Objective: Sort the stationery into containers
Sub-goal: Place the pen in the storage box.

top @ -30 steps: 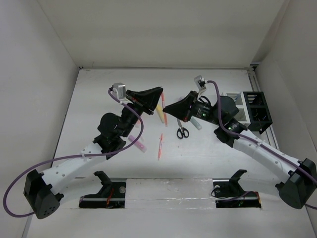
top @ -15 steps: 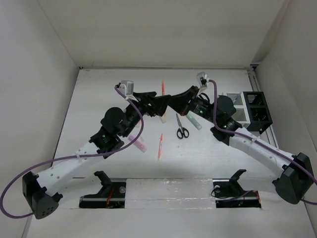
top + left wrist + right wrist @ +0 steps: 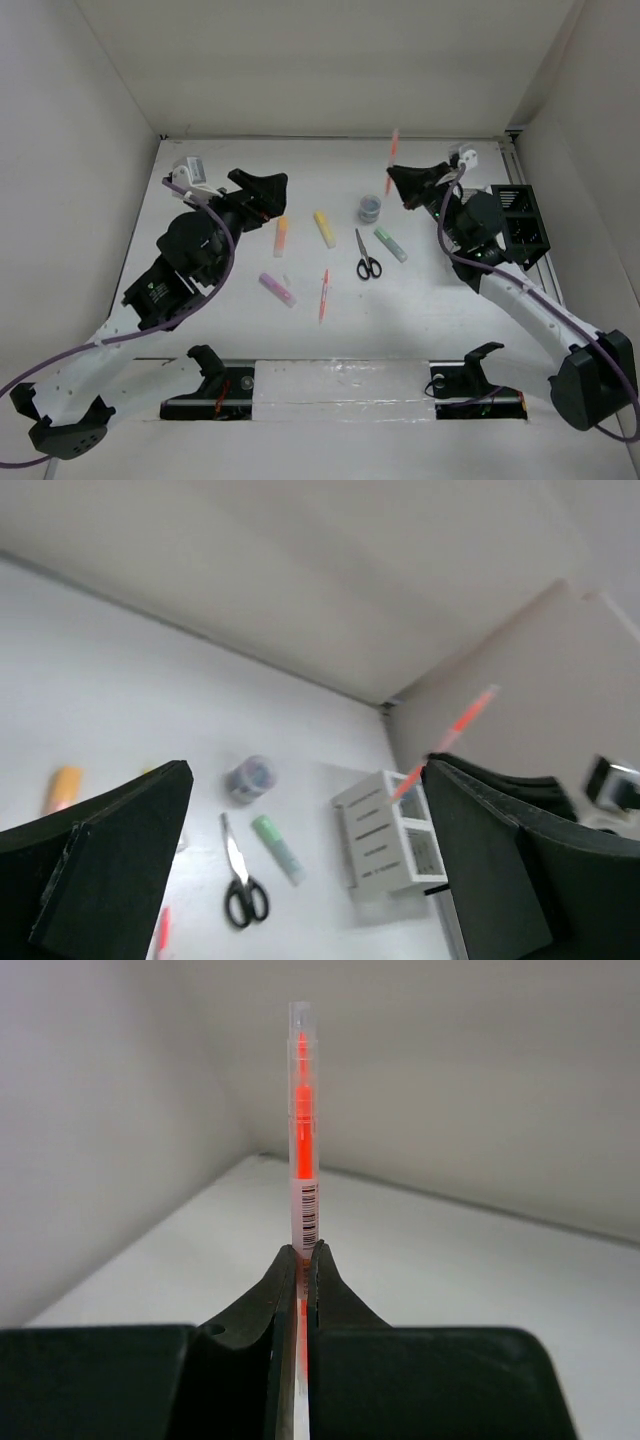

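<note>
1. One thin orange-red pen [image 3: 302,1140] stands upright, pinched in the right end effector [image 3: 302,1255] above the far-right bench [image 3: 420,300], near the white mesh box [image 3: 372,825].
2. Left end effector [image 3: 278,195] gapes wide, holding nothing.

Arms: white links [image 3: 525,305], black joints [image 3: 190,240], purple cables [image 3: 100,340].

Your right hand [image 3: 303,1260] hides the middle of the orange-red pen [image 3: 303,1140]; from the left wrist it blurs, and your left hand [image 3: 307,780] covers one side of the white box [image 3: 385,830].
</note>
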Controlling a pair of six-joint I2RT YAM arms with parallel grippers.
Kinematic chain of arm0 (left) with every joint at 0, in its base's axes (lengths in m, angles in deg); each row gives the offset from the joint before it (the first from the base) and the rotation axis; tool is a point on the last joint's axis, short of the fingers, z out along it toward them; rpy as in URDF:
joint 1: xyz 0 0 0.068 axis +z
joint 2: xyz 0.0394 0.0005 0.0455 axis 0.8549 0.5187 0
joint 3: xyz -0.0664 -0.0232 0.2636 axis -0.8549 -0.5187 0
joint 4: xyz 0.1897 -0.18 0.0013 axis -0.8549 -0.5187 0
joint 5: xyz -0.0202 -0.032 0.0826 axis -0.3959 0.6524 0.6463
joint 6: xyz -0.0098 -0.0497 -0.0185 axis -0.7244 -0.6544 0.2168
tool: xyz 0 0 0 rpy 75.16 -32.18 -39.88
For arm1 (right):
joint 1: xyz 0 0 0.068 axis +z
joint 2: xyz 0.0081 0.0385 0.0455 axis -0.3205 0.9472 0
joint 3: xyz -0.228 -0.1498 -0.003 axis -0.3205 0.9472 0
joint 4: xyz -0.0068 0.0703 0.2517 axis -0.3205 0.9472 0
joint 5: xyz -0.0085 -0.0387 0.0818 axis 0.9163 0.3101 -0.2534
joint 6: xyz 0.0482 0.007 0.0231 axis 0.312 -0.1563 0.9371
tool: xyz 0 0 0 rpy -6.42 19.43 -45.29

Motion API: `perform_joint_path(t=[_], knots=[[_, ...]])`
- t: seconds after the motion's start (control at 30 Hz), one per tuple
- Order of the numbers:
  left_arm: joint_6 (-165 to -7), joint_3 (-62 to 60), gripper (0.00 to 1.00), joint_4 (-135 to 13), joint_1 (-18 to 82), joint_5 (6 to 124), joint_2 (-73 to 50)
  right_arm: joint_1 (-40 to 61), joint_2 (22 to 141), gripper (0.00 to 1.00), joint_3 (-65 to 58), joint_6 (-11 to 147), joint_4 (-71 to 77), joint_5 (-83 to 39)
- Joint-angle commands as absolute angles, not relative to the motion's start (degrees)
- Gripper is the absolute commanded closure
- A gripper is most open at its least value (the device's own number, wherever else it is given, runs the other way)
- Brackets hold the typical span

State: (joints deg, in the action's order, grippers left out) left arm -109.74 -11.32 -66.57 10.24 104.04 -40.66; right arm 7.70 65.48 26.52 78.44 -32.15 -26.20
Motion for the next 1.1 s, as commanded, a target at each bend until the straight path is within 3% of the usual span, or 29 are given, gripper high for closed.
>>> perform_joint_path(t=[0.0,0.2,0.33,0.47,1.07], knots=[[-113.98,-6.24,0.00,-87.51,10.24,113.22,-40.08,1.29,61.64,1.00,28.77,66.23,-34.62,-18.16],[-108.44,-8.76,0.00,-98.17,10.24,112.94,-40.25,-13.22,62.07,1.00,28.69,63.22,-27.14,-12.25],[-107.91,-16.68,0.00,-95.29,10.24,112.44,-42.63,-22.29,64.27,1.00,28.69,66.65,-27.22,-15.42],[-105.63,-17.22,0.00,-93.17,10.24,111.02,-43.33,-28.26,68.84,1.00,29.31,69.64,-32.65,-17.68],[-104.40,-17.83,0.00,-92.46,10.24,109.97,-44.21,-30.56,84.93,1.00,34.04,78.43,-42.96,-26.49]])
